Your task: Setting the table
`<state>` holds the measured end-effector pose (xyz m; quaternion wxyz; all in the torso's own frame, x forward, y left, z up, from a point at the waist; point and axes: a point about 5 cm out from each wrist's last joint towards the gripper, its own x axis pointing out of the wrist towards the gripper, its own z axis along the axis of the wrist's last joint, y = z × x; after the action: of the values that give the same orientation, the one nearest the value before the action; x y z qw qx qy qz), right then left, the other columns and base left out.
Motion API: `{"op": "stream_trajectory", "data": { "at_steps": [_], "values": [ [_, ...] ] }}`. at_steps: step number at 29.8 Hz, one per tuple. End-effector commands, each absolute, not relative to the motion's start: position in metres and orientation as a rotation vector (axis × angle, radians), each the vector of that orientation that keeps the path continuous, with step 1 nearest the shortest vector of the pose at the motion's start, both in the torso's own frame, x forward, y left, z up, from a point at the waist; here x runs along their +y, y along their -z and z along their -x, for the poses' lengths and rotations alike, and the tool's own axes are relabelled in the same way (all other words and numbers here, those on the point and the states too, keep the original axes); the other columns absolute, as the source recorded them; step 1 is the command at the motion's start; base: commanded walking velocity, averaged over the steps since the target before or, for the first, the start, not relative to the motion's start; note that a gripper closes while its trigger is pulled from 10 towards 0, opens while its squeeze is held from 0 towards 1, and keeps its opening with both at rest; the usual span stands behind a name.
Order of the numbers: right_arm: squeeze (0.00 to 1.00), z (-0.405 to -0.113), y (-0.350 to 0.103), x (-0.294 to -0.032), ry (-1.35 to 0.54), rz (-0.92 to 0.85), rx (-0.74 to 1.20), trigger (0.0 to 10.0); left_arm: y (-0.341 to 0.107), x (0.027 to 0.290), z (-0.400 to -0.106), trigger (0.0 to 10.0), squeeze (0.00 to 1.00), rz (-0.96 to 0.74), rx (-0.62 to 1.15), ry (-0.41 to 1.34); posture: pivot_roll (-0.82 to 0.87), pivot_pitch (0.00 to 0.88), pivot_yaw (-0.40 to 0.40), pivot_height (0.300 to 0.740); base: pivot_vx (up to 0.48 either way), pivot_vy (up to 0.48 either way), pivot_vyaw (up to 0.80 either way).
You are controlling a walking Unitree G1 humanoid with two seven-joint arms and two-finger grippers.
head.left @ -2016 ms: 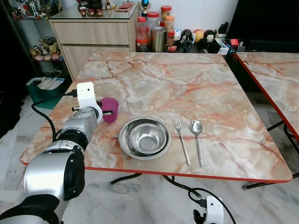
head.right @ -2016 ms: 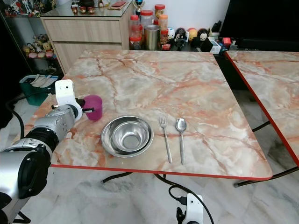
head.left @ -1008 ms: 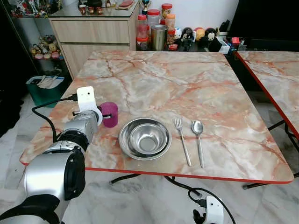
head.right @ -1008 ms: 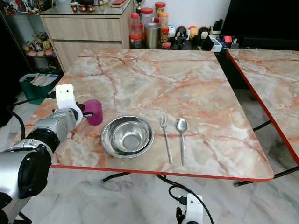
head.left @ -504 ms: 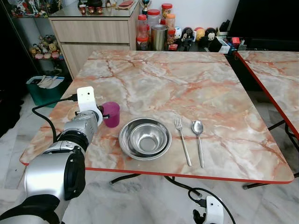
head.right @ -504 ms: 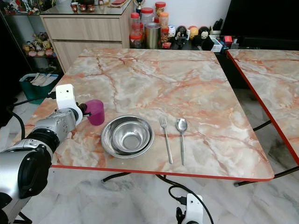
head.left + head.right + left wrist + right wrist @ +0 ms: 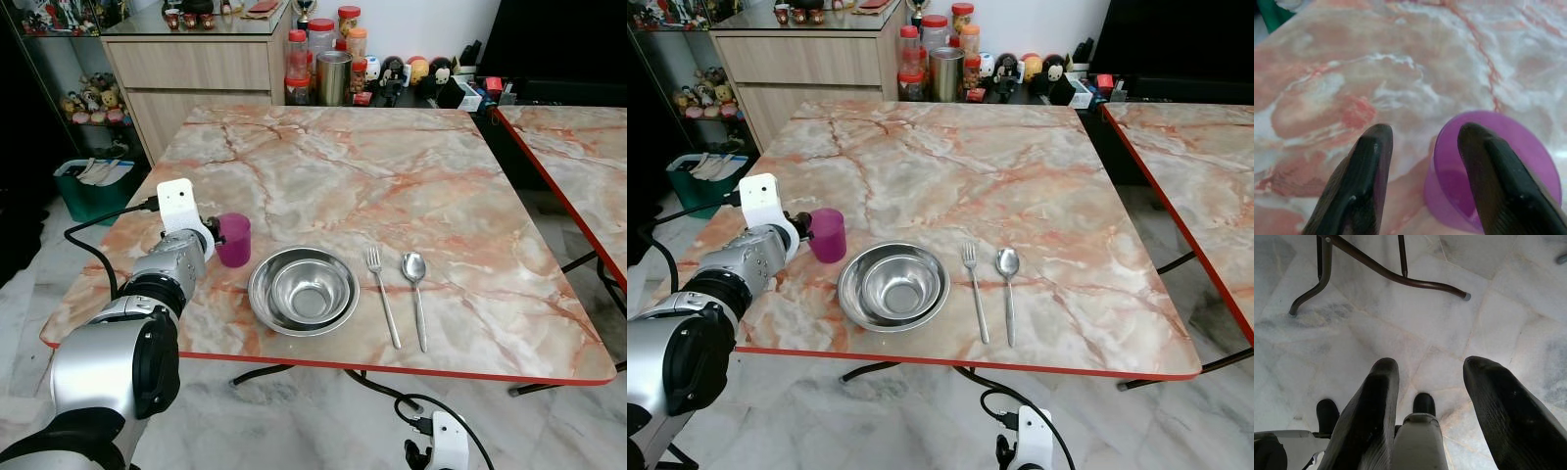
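No text, label, brand, number or sign can be read anywhere. The jars (image 7: pixel 306 54) and the metal canister (image 7: pixel 333 78) standing past the far edge of the marble table (image 7: pixel 392 176) carry labels that are too small and blurred to make out. The small boxes (image 7: pixel 468 96) beyond the table's far right corner show printing that cannot be read either.
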<state>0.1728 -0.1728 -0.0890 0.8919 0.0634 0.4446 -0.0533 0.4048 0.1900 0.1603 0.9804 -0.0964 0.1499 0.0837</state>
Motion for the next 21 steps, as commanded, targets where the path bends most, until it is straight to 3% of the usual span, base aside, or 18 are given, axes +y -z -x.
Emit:
{"op": "stream_trajectory", "data": {
  "at_steps": [1,6,8,14,18,21],
  "values": [
    [0.0,-0.174,0.089,-0.173,0.116,-0.135,0.919,10.0,-0.178,0.191,-0.41,10.0,0.0,0.222,0.223,-0.17,-0.06,0.0,0.004,0.74,0.0,0.0,0.0],
    [0.0,-0.173,0.089,-0.174,0.118,-0.135,0.918,10.0,-0.209,0.207,-0.413,10.0,0.0,0.226,0.009,-0.192,-0.06,0.0,-0.001,0.74,0.0,0.0,0.0],
    [0.0,-0.173,0.089,-0.174,0.115,-0.133,0.918,10.0,-0.222,0.225,-0.409,10.0,0.0,0.197,-0.103,-0.239,-0.05,0.0,-0.005,0.74,0.0,0.0,0.0],
    [0.0,-0.174,0.089,-0.172,0.106,-0.131,0.919,10.0,-0.238,0.254,-0.397,10.0,0.0,0.12,-0.26,-0.339,-0.04,0.0,-0.007,0.74,0.0,0.0,0.0],
    [0.0,-0.173,0.089,-0.17,0.097,-0.129,0.921,10.0,-0.236,0.308,-0.366,10.0,0.0,-0.009,-0.361,-0.57,-0.03,0.0,-0.01,0.74,0.0,0.0,0.0],
    [0.0,-0.172,0.09,-0.17,0.093,-0.127,0.925,10.0,-0.224,0.335,-0.347,10.0,0.0,-0.104,-0.341,-0.714,-0.03,0.0,-0.008,0.74,0.0,0.0,0.0]
  ]
}}
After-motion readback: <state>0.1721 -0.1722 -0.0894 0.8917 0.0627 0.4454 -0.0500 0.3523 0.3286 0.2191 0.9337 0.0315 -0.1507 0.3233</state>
